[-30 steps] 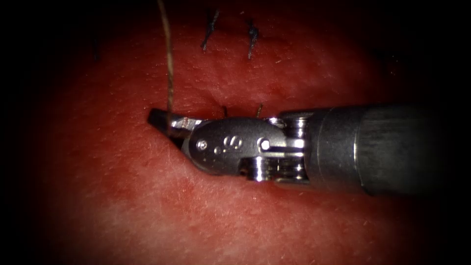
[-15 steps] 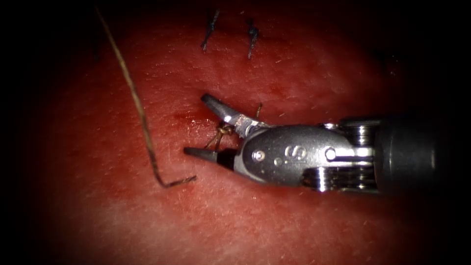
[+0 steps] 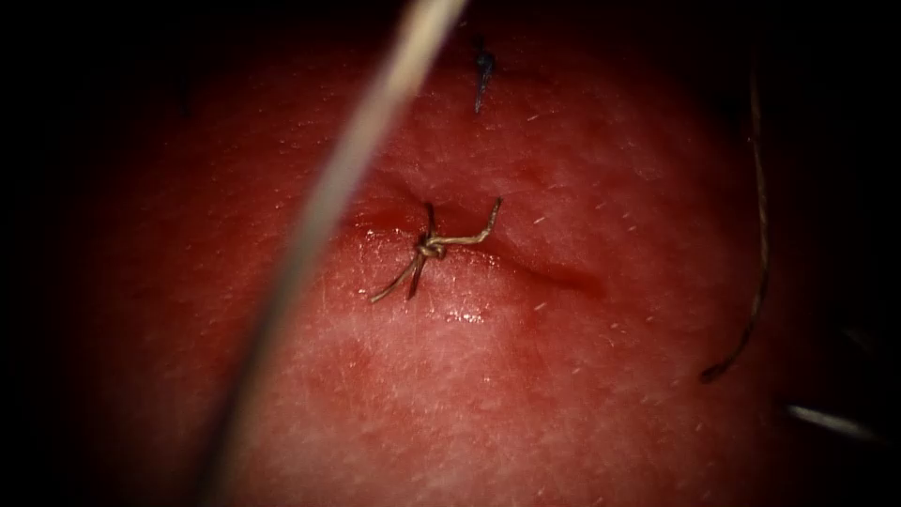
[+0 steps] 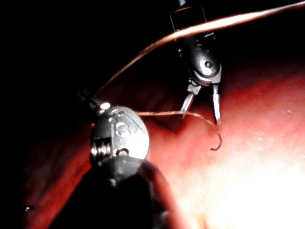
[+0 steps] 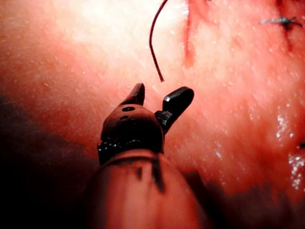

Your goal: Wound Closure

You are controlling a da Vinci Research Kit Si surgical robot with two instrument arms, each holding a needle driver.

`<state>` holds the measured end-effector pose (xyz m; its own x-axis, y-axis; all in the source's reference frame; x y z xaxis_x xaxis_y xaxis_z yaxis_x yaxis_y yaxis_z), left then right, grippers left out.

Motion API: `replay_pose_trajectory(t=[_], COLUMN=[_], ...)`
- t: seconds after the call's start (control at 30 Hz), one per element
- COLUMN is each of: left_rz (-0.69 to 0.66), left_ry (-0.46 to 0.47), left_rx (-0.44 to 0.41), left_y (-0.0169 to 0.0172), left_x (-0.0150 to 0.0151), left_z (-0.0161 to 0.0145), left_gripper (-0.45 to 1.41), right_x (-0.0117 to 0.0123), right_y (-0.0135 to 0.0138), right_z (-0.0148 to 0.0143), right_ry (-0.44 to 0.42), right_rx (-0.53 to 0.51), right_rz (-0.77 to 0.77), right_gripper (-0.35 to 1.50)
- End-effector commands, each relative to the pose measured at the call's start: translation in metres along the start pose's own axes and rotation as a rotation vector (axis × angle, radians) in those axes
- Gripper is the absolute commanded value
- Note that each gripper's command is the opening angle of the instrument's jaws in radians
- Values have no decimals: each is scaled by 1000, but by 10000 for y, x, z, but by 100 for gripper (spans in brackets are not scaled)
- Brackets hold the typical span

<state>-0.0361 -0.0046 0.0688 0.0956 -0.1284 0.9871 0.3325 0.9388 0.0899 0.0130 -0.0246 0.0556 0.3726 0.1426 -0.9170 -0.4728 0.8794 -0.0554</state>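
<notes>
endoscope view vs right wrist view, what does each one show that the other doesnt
Endoscope view: a tied knot with short cut tails, sitting at the cut, and a blurred strand of thread crossing close in front.

Right wrist view: the right tool, jaws open and holding nothing.

Both: the tissue, a dark older stitch, and what looks like the same loose thread with a free end. In the right wrist view that end hangs just beyond the open jaws.
</notes>
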Motion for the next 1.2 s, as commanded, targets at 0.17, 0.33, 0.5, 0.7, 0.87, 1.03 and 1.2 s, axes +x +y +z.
replay_pose_trajectory(t=[0.17,0.33,0.5,0.7,0.87,1.03,1.2], left_rz=[38,42,34,45,34,82,-48], left_ry=[52,132,181,211,231,262,263], left_rx=[-6,-14,-45,-79,-117,-149,-182], left_y=[16,17,70,123,158,187,191], left_x=[93,226,311,348,350,356,358], left_z=[55,82,50,36,51,75,85], left_gripper=[-45,-33,-35,-27,-27,22,103], right_x=[-23,-27,-24,-32,-39,-39,-36], right_y=[-13,-26,-47,-55,-60,-63,-61], right_z=[-9,8,28,43,47,42,36], right_ry=[-49,-48,-55,-54,-56,-53,-52], right_rx=[-47,-59,-32,-32,-33,-31,-26], right_rz=[18,32,23,34,40,44,45], right_gripper=[135,138,138,138,138,138,138])
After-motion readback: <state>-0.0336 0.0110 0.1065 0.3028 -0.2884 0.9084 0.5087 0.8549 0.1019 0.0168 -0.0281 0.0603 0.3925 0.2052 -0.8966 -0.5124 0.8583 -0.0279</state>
